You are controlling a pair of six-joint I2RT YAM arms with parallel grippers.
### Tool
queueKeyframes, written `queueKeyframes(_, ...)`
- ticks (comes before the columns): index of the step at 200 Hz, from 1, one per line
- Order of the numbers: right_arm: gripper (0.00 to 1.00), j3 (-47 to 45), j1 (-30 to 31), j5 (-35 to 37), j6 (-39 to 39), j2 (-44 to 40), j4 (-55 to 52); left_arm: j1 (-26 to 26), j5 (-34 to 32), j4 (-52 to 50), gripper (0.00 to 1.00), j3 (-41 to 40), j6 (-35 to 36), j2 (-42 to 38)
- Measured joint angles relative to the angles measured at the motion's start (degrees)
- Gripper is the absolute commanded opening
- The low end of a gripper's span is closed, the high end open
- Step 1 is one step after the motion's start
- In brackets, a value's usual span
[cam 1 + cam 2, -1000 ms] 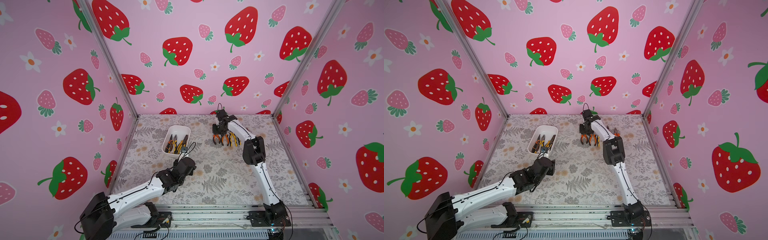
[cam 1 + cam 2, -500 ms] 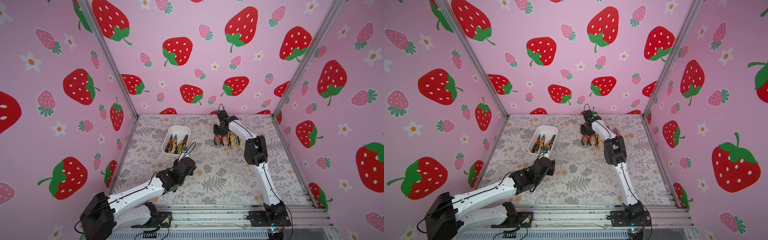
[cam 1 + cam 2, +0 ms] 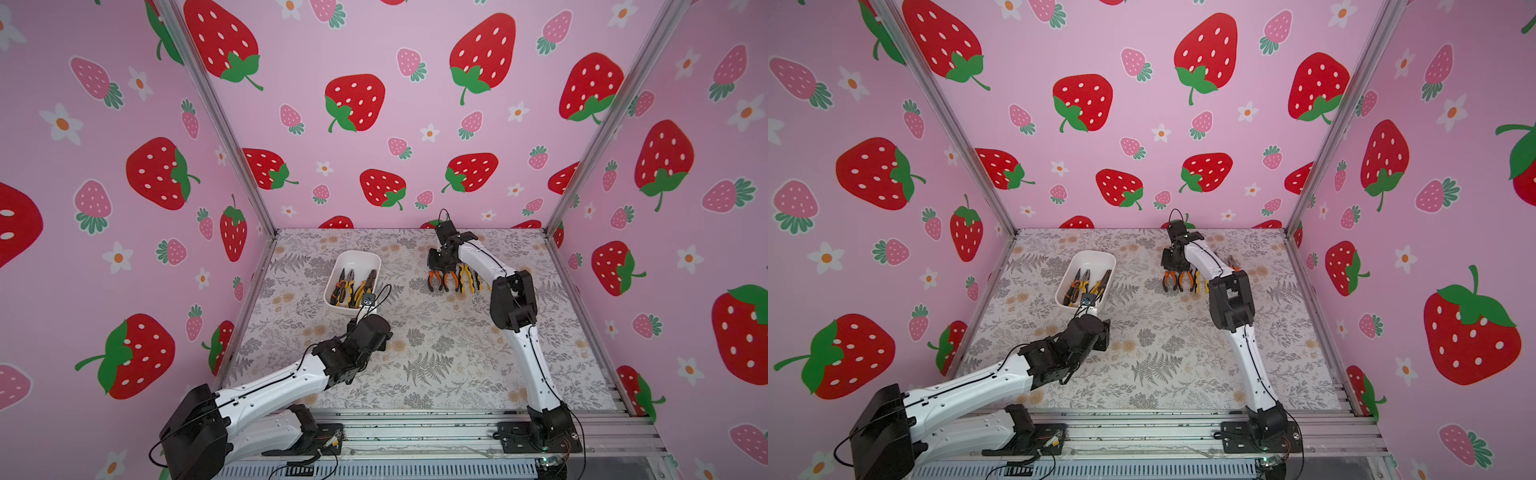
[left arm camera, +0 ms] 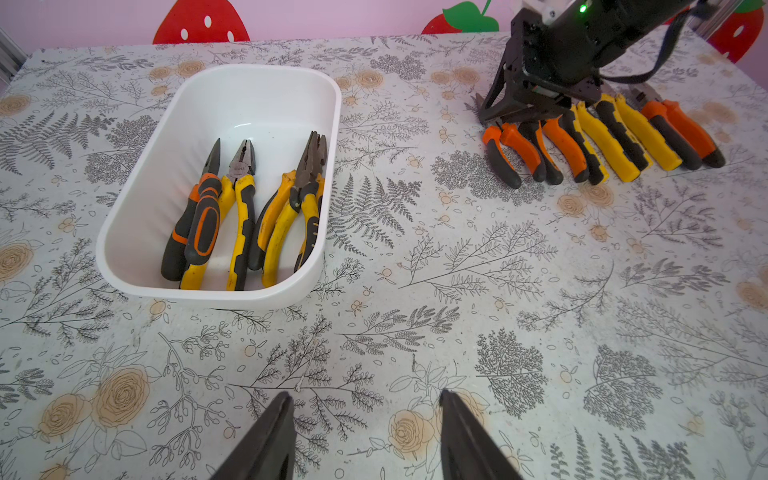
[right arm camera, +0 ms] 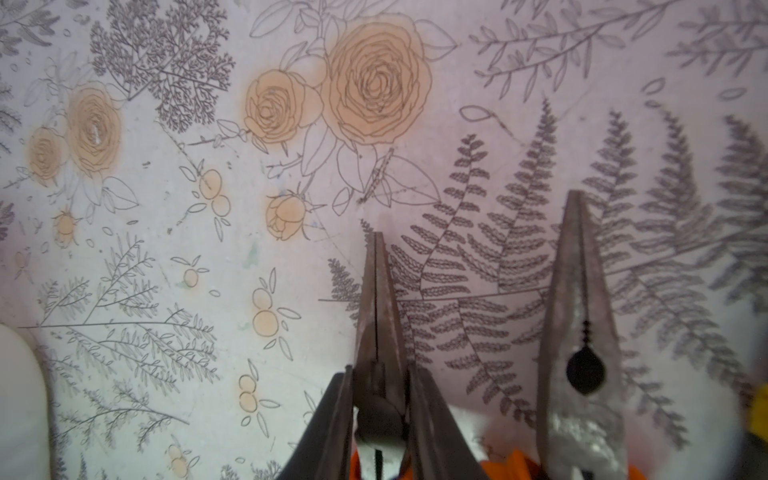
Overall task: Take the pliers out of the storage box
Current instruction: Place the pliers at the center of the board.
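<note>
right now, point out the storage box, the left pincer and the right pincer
storage box (image 4: 216,298): left wrist view, near wall
left pincer (image 4: 365,395): left wrist view, midway between fingertips
right pincer (image 5: 379,370): right wrist view, midway between fingertips

We read this as a robotics lab test cell, not a home or a workshop. The walls (image 3: 374,124) are flat pink panels printed with strawberries, joined at the corners by bare aluminium posts (image 3: 220,120). The tabletop (image 3: 436,357) wears a printed fern-and-rose sheet. A slotted aluminium rail (image 3: 415,432) runs along the near edge. The left arm (image 3: 270,382) and right arm (image 3: 536,365), both white and black, are bolted to it, and loose cables (image 3: 309,460) trail below. The props look staged: a white storage box (image 4: 266,95) and pliers (image 4: 606,145) laid in a tidy row.
</note>
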Motion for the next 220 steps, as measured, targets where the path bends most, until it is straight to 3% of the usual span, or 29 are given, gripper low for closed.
queueKeyframes(114, 0.25, 0.66, 0.00, -0.61, 3.82, 0.00, -1.25, 0.00, 0.00, -0.02, 0.57, 0.00, 0.00, 0.00)
queueKeyframes(153, 0.37, 0.92, 0.00, -0.96, 3.58, 0.00, -1.49, 0.11, 0.07, -0.02, 0.57, 0.00, 0.00, 0.00)
queueKeyframes(220, 0.44, 3.37, 0.00, 0.79, 0.76, -0.63, -4.35, 0.15, 0.11, -0.02, 0.57, 0.00, 0.00, 0.00)
